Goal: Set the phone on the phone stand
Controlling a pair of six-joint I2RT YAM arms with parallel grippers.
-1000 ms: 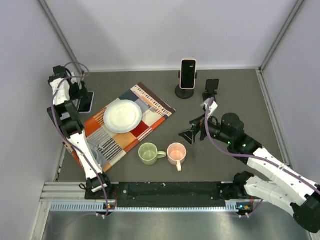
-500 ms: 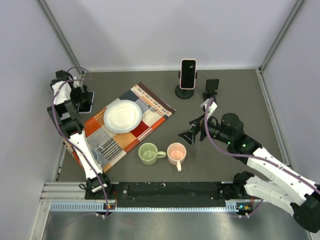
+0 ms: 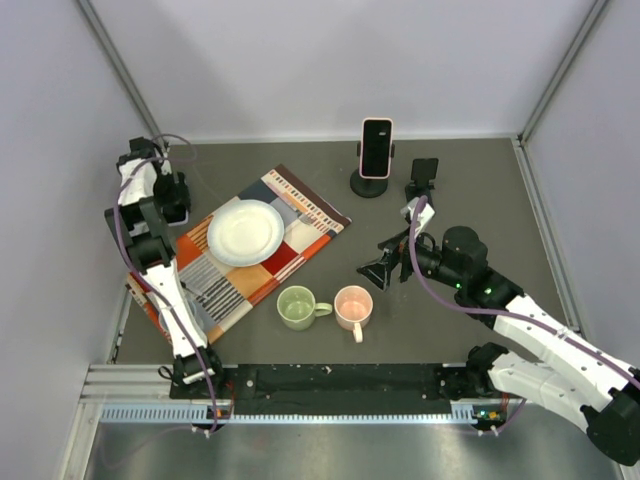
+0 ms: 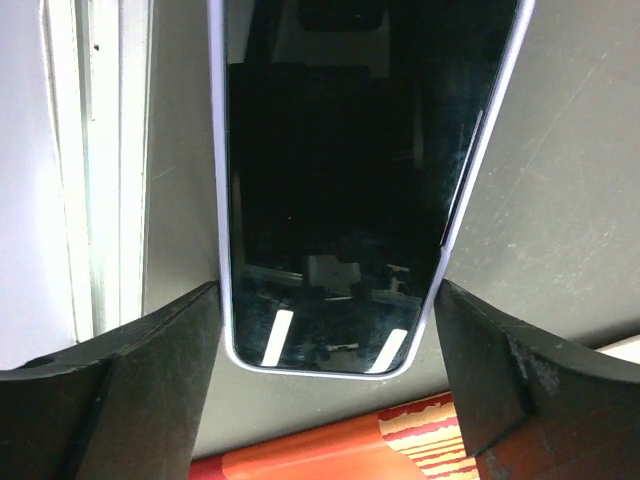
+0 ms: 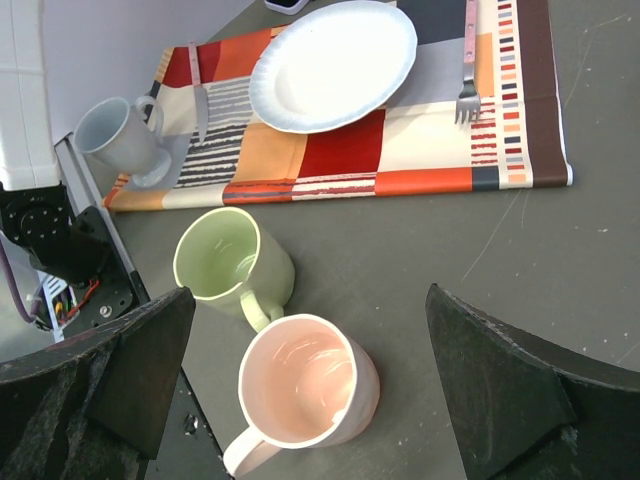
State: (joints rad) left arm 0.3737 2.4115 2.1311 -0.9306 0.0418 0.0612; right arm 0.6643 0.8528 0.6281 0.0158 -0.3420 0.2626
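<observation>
At the far left edge of the table [image 3: 470, 190] the phone [image 4: 330, 180] lies flat and face up: a slab of glossy black glass in a thin pale frame with rounded corners. It rests on the matte, scuffed dark grey surface beside a white rail. The left gripper [image 4: 328, 300] hangs over it with its jaws spread wide. Its blunt black fingers [image 4: 160, 380] stand one on each side of the phone's near end; whether they touch the frame I cannot tell. A red-orange corner of the woven mat [image 3: 290, 235] sits just beside that end. The mat is a patchwork of stripes and blocks and carries a round white plate [image 3: 245, 232] with a fluted rim, a fork [image 5: 468, 60] and a knife [image 5: 198, 95]. A grey mug [image 5: 115, 135] stands at its near corner. Off the mat, a green mug [image 3: 296, 306] and a pink mug [image 3: 352, 304] stand side by side, both glazed and empty. The right gripper [image 3: 385, 262] hovers above them, fully spread and holding nothing. At the far side a small black stand [image 3: 424, 172] stands bare. Just left of it, a round-footed stand [image 3: 368, 185] holds a second phone [image 3: 376, 146] upright.
</observation>
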